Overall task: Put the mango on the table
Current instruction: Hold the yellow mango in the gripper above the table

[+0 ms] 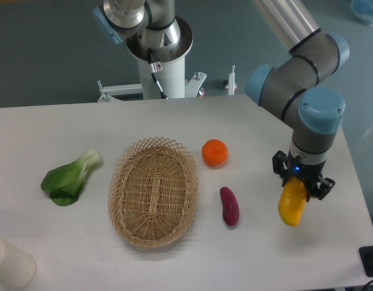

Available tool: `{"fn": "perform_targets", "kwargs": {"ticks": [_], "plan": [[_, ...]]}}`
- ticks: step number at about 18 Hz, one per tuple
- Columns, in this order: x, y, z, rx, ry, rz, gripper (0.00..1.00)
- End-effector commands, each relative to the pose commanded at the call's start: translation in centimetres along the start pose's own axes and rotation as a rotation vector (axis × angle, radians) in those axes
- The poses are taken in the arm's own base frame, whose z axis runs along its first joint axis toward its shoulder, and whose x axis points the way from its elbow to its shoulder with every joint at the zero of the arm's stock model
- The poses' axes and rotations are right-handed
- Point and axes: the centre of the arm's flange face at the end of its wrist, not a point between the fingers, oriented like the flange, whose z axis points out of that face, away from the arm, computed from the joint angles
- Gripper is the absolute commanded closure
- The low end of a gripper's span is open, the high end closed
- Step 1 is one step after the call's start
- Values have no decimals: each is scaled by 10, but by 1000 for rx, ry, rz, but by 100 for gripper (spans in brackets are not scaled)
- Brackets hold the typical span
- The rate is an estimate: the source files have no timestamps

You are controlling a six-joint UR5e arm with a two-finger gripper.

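mango (292, 207) hangs clamped in the tool (302, 189), its top hidden, contact with table (174, 260) unclear

Arm, grey tubular links with pale blue joint caps: enters from the upper right of the frame, bends at a grey elbow joint, then drops vertically through the wrist at right of centre. Pincer (298, 189), black, two-fingered: points straight down at lower right, jaws closed on the upper end of a smooth elongated yellow mango (292, 207). A small blue light glows at the wrist.
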Motion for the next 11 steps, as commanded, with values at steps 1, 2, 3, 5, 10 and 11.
{"fn": "perform_targets", "kwargs": {"ticks": [1,2,3,5,10,11], "plan": [[1,0,2,0,3,-2,69],[3,1,3,0,2,0,69],[3,1,3,0,0,0,69],[4,0,3,0,0,2,68],[13,3,15,-9,25,0,67],[19,5,19,-18,37,3,67]]}}
